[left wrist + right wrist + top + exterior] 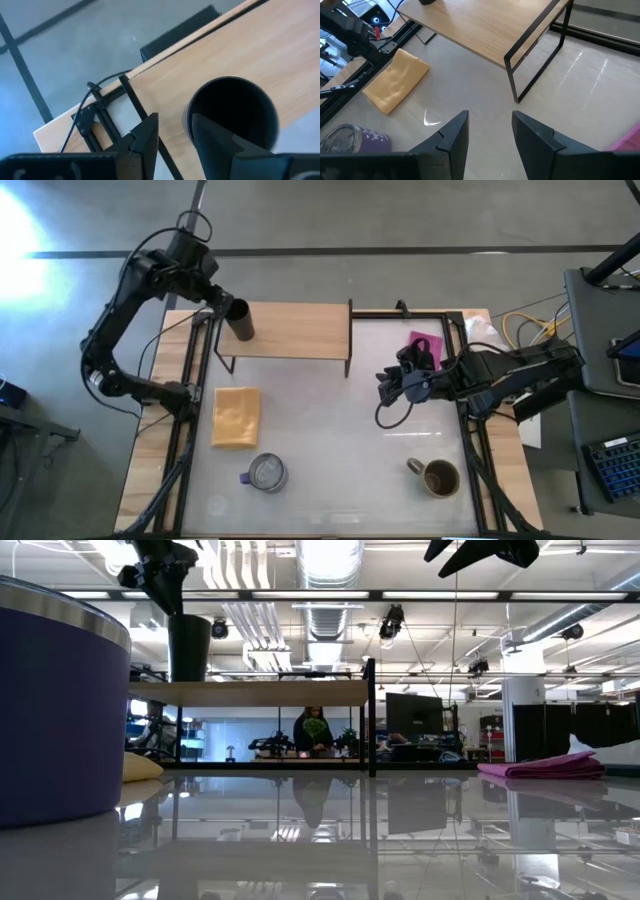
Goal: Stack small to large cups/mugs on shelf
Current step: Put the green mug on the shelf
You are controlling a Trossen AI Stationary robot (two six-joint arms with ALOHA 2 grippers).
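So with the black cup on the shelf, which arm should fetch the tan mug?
Probably right. The right gripper hangs open over mid-table, on the tan mug's side, while the left gripper is at the black cup on the shelf.

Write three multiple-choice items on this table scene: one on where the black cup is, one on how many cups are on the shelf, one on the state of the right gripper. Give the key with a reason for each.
1. Where is the black cup?
A. on the shelf's left end
B. on the yellow cloth
C. beside the tan mug

2. How many cups stand on the shelf?
A. none
B. one
C. three

3. How is the right gripper?
A. shut on the tan mug
B. shut on the pink cloth
C. open and holding nothing

Key:
1 A: the high view shows the cup on the board's left end, with the left gripper at its rim.
2 B: the purple tumbler and the tan mug are both on the table's near side.
3 C: the right wrist view shows its fingers apart over bare table.
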